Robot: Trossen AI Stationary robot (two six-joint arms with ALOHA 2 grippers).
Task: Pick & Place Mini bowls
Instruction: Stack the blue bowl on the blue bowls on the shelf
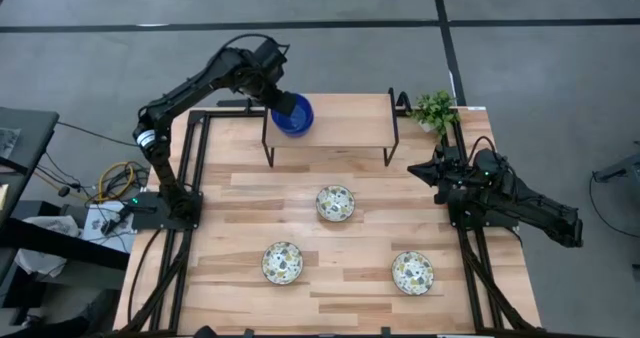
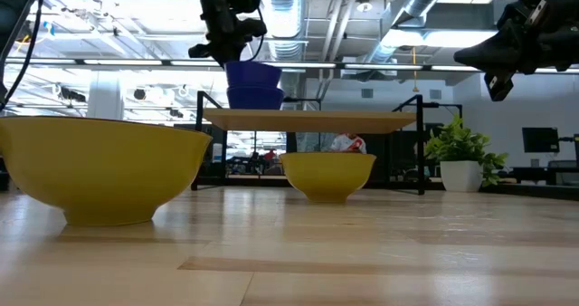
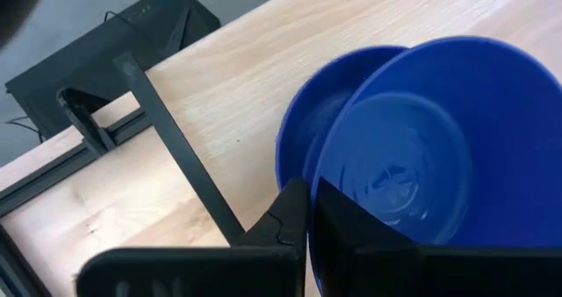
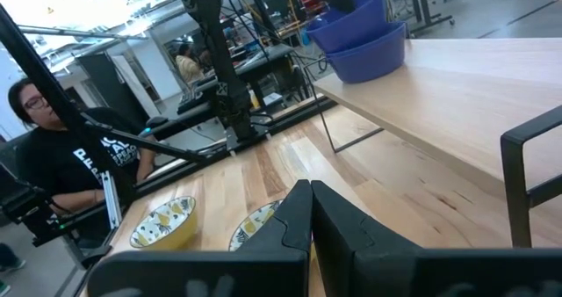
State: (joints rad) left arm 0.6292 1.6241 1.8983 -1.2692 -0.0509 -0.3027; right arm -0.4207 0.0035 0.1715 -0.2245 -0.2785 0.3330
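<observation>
Two cobalt blue mini bowls (image 1: 295, 116) sit one in the other at the left end of a raised wooden shelf (image 1: 345, 130) at the table's far side. My left gripper (image 3: 310, 191) is above them, shut on the upper blue bowl (image 3: 421, 148). The lower blue bowl (image 3: 294, 130) rests on the shelf board. A third blue one does not show. Three white floral mini bowls (image 1: 335, 203), (image 1: 283, 263), (image 1: 412, 273) rest on their bases on the table. My right gripper (image 4: 310, 200) hovers shut above the table's right side (image 1: 420, 170). My left gripper pinches the upper blue bowl by its rim (image 3: 309, 222), one finger (image 3: 351, 235) inside the bowl and one (image 3: 285, 222) outside. The fingers come from above, pointing down. The bowl is tilted and offset over the lower blue bowl (image 2: 253, 98); whether the two touch, I cannot tell.
The shelf stands on black metal legs (image 1: 268, 143) over the far part of the table. A small green plant (image 1: 435, 108) in a white pot stands at the far right corner. A seated person (image 4: 53, 156) shows beyond the table's left edge.
</observation>
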